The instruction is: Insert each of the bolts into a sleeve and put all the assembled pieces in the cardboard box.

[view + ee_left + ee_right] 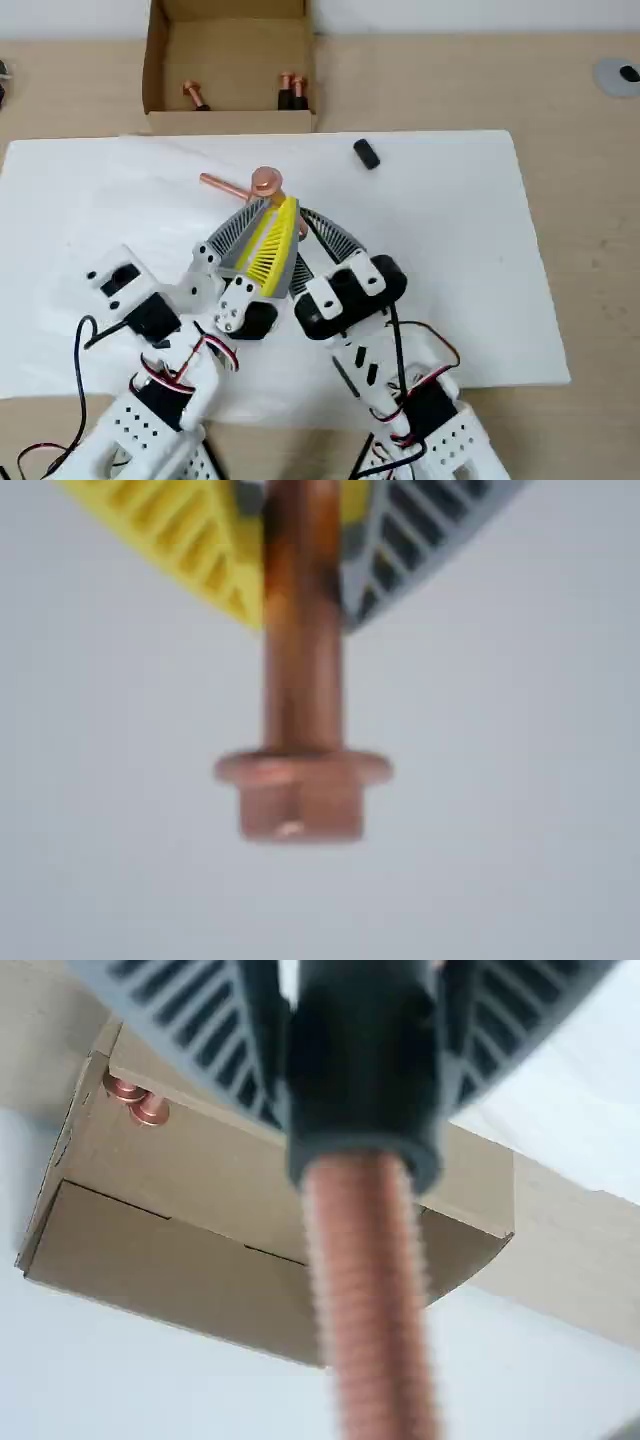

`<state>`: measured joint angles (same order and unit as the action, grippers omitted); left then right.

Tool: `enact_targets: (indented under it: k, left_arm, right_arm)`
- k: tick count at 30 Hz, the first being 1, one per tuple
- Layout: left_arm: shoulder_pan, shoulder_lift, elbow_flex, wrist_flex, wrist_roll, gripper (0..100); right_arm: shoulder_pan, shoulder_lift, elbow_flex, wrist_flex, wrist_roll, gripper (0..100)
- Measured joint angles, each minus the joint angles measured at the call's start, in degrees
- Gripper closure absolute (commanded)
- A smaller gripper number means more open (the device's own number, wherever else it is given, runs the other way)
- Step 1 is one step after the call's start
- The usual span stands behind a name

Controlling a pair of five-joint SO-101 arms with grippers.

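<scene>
Sleeve (365, 1060) tight in right claw (368, 1105), bolt (303, 710) tight in left claw (303, 615)

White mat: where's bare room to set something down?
Bare: the white mat right of the loose sleeve, and left of the loose bolt. Crowded: the middle, where the left gripper and right gripper meet.

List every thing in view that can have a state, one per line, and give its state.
left gripper: shut on held bolt
right gripper: shut on held sleeve
held bolt: shank partly in held sleeve
loose bolt: lying on sheet, no sleeve
loose sleeve: lying on sheet, empty
cardboard box: open, three assembled pieces inside
</scene>
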<state>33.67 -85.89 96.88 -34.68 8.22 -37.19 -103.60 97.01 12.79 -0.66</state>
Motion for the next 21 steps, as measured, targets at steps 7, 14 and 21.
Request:
enact_targets:
  k: [7,14,21]
  left_arm:
    - [-1.0,0.0,0.0,0.4,0.0,99]
    - [-3.3,0.0,0.0,-4.0,0.0,99]
    - [-3.3,0.4,0.0,-4.6,0.0,99]
  right_arm:
    - [0.0,0.0,0.0,0.0,0.0,98.7]
    - [0.0,0.0,0.0,0.0,0.0,98.7]
    - [0.0,0.0,0.0,0.0,0.0,98.7]
